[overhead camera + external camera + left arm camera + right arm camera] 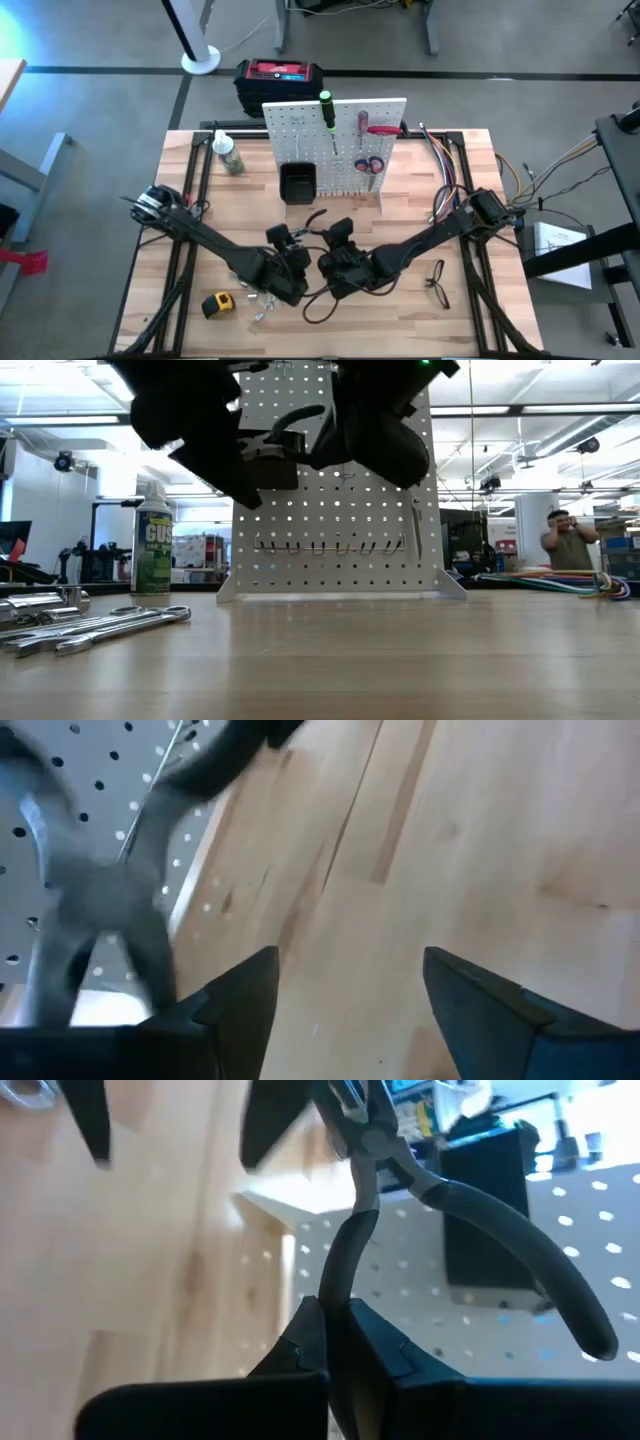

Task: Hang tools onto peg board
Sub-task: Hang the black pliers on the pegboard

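The white peg board (335,145) stands upright at the table's far middle. A green screwdriver (327,110), a red screwdriver (365,128) and scissors (368,165) hang on it. In front of it, above the table, my right gripper (335,1305) is shut on dark grey pliers (372,1150). My left gripper (350,960) is close beside it, open, with nothing between its fingers. The pliers (100,890) show blurred outside its gap. A yellow tape measure (218,304), wrenches (100,628) and glasses (437,283) lie on the table. My right gripper pinches one handle of the pliers (345,1270) between its two fingers, which lie along the handle and hide its free end. The pliers are lifted clear of the table, head (345,1100) pointing away from the gripper toward my left gripper. The other handle (560,1280) splays out free.
A black bin (298,182) sits on the peg board's front. A green-labelled bottle (229,155) stands left of the board, and a red-and-black box (280,80) is behind it. Cables (445,160) run along the far right. A person (570,540) stands in the room beyond.
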Controlling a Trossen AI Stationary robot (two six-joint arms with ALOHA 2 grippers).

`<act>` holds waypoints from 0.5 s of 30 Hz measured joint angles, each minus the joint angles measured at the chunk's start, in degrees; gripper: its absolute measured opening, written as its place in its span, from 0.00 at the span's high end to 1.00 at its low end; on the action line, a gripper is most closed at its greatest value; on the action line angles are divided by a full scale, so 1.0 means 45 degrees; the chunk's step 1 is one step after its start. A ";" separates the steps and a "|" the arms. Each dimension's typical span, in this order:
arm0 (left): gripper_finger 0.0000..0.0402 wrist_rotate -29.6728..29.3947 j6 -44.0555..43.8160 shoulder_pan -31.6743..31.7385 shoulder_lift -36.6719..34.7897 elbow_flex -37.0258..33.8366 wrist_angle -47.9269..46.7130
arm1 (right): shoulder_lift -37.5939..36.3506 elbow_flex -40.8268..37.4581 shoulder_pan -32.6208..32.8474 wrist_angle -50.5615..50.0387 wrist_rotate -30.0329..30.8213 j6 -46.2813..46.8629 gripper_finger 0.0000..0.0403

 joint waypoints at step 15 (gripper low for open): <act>0.78 -0.0133 -0.0553 0.0033 0.2153 0.3161 -0.4191 | 0.0000 0.0355 0.0019 -0.0153 -0.0943 0.0310 1.00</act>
